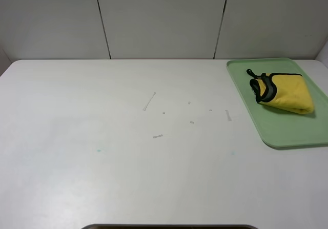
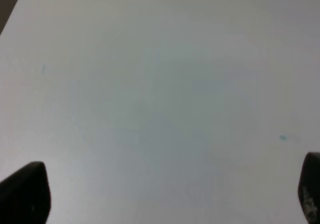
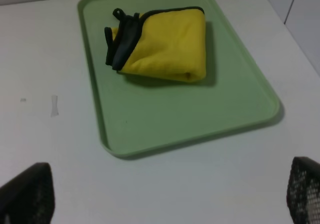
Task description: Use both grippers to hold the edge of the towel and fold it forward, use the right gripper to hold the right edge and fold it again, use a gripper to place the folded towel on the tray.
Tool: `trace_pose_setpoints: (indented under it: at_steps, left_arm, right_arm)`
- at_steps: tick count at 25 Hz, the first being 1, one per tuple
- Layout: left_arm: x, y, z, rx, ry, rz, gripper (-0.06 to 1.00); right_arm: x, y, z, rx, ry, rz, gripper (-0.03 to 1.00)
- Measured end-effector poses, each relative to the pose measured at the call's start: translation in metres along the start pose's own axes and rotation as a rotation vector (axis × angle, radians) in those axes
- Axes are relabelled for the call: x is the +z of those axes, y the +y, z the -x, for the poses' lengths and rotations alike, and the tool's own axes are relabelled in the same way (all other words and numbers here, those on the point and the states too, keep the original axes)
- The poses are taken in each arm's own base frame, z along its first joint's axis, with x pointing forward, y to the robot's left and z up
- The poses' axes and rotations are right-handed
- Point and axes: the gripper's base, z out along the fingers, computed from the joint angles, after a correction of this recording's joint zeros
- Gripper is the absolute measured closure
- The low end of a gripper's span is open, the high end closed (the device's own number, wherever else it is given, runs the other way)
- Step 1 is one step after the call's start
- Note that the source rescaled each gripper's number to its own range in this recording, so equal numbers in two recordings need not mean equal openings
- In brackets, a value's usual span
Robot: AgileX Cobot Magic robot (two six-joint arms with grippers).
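Observation:
The yellow towel (image 1: 284, 91) lies folded into a small bundle on the pale green tray (image 1: 266, 129) at the right side of the table. Its black edge (image 1: 268, 88) bunches at the bundle's left end. The right wrist view shows the towel (image 3: 165, 46) on the tray (image 3: 160, 119) from in front. My right gripper (image 3: 165, 194) is open and empty, its fingertips (image 3: 27, 194) set wide apart over the table short of the tray. My left gripper (image 2: 165, 194) is open and empty over bare table. Neither arm shows in the exterior high view.
Several small scraps of tape (image 1: 148, 102) mark the white table's middle. A grey panelled wall (image 1: 164, 19) stands behind the table. A dark rim (image 1: 169, 227) shows at the table's front edge.

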Motion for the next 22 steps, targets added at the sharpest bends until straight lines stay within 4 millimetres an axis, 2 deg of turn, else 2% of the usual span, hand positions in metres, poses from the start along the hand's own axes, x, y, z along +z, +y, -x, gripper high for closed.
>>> trace_pose_setpoints:
  at_steps: [22]
  left_arm:
    - [0.0,0.0,0.0,0.0,0.0,0.0,-0.06]
  right_arm:
    - [-0.0037,0.0005,-0.0019,0.006,-0.027,0.007,-0.03]
